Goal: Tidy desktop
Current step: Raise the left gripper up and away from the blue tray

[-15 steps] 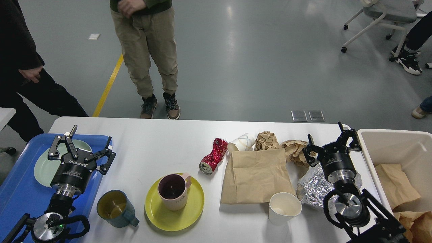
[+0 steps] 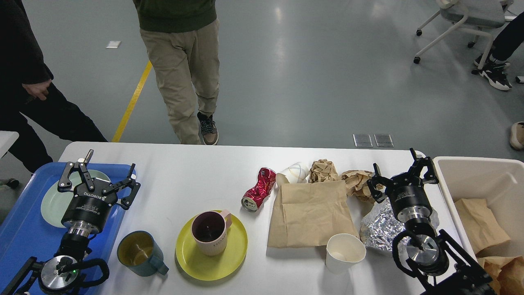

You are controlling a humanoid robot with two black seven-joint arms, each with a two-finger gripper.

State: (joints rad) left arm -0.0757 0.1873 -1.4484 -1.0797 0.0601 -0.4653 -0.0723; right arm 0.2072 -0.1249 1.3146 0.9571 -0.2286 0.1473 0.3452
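The white desktop (image 2: 188, 172) spans the view. On it lie a crushed red can (image 2: 258, 189), a tipped white paper cup (image 2: 294, 172), two crumpled brown paper balls (image 2: 322, 170), a flat brown paper bag (image 2: 313, 213), crumpled foil (image 2: 378, 230), an upright white paper cup (image 2: 344, 252), a pink mug (image 2: 210, 232) on a yellow plate (image 2: 235, 250) and a blue-green mug (image 2: 139, 253). My left gripper (image 2: 104, 171) hangs open over the blue tray (image 2: 24, 237), holding nothing. My right gripper (image 2: 400, 167) stands open above the foil and crumpled paper, also holding nothing.
A pale green plate (image 2: 51, 205) lies in the blue tray at the left. An off-white bin (image 2: 483, 180) at the right edge holds brown paper bags. Two people stand beyond the table's far edge. An office chair (image 2: 462, 20) is at the far right.
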